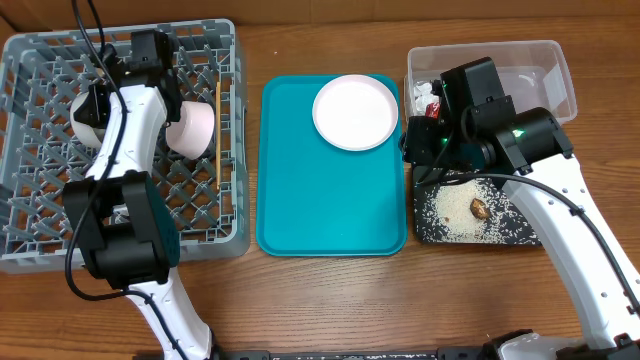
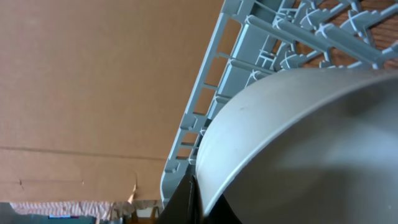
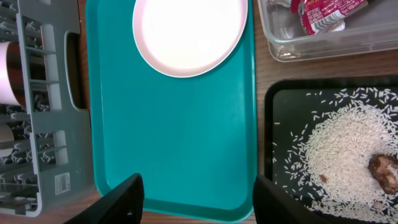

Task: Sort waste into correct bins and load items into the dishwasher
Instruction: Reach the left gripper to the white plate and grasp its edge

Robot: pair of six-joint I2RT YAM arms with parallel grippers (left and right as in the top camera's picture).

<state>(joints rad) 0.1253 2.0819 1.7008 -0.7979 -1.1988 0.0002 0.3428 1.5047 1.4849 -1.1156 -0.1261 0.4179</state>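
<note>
The grey dish rack [image 1: 40, 60] stands at the left. My left gripper [image 1: 97, 108] is above it, shut on the rim of a small white bowl [image 2: 292, 137], with a dark finger on each side of the rim [image 2: 194, 202]. A white cup [image 1: 195, 128] lies on its side in the rack beside a wooden chopstick [image 1: 217, 120]. The white plate [image 1: 355, 110] sits on the teal tray [image 1: 320, 210]. My right gripper [image 3: 196, 199] is open and empty over the tray's right edge. The red-and-white wrapper [image 3: 323, 14] lies in the clear tub [image 1: 545, 60]. Rice [image 3: 348, 155] and a brown lump [image 3: 384, 171] lie in the black tray [image 3: 283, 102]. The metal bowl is not identifiable.
The rack [image 3: 43, 124] and its rim [image 2: 199, 118] show in both wrist views, with brown tabletop [image 2: 93, 74] beyond. The clear tub and the black tray stand close together at the right, next to the teal tray. My right arm [image 1: 570, 210] crosses above the black tray.
</note>
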